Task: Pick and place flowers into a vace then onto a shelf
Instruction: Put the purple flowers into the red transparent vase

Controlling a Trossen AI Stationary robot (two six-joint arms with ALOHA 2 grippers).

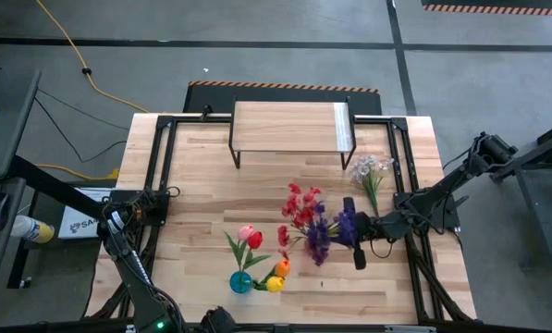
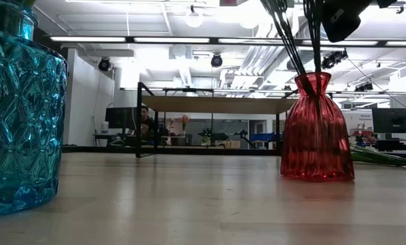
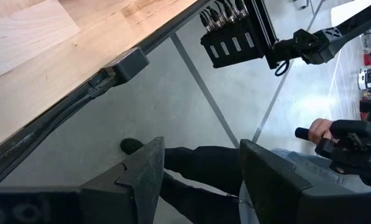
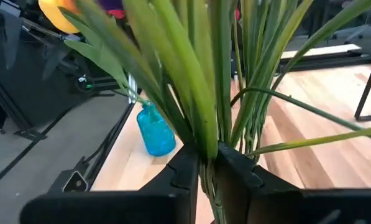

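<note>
A red vase [image 2: 317,129] stands on the table right of centre and holds red [image 1: 299,208] and purple flowers [image 1: 326,231]. My right gripper [image 1: 357,242] reaches in from the table's right and is shut on their green stems [image 4: 209,143] above the vase. Near the front edge, a blue vase [image 1: 241,282] holds pink, orange and yellow tulips [image 1: 257,254]. A white sprig [image 1: 370,174] lies flat on the table, near the shelf [image 1: 289,128] at the far edge. My left gripper [image 3: 201,168] is open over the floor, off the table's near left. My right gripper pinches a bunch of the green stems [image 4: 210,152] between its two fingers [image 4: 185,168]. The fingers come nearly level from the table's right side and lie across the stems. The stems stand upright, with their lower ends down in the red vase on the table.
Black frame rails [image 1: 160,176] run along the table's left and right sides. A person's hand [image 3: 322,129] on a handle shows beyond the table in the left wrist view. Bare wood [image 1: 202,213] lies between the two vases and in front of the shelf.
</note>
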